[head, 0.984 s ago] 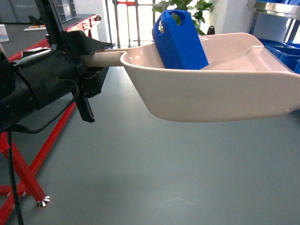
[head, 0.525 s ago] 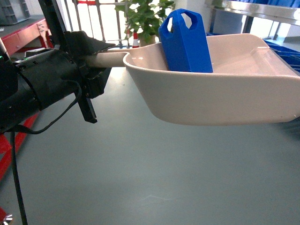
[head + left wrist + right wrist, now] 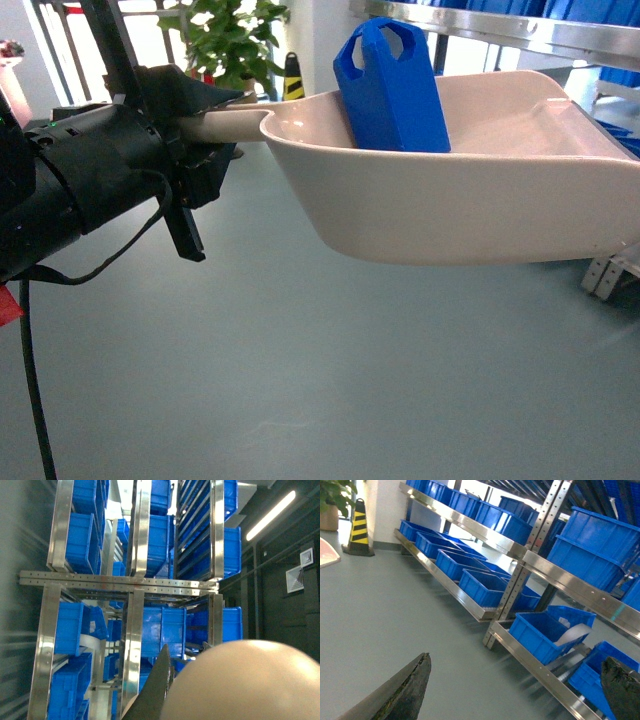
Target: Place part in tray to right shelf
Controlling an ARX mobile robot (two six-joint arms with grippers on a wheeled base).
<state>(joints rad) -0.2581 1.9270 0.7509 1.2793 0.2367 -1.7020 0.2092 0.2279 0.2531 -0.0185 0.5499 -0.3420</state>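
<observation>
Grey floor [image 3: 300, 380]; unlabelled part [image 3: 392, 85] in tray [image 3: 470, 210]

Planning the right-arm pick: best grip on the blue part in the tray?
Take the blue part by its looped handle at the top, coming straight down from above. It stands upright against the tray wall, handle clear above the rim, while the lower body sits inside. The right hand is open.

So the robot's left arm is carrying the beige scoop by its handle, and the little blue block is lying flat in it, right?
Not quite. In the head view the blue block stands upright in the beige scoop, leaning against its back wall, not lying flat. The rest holds: the left end effector grips the scoop by its handle.
</observation>
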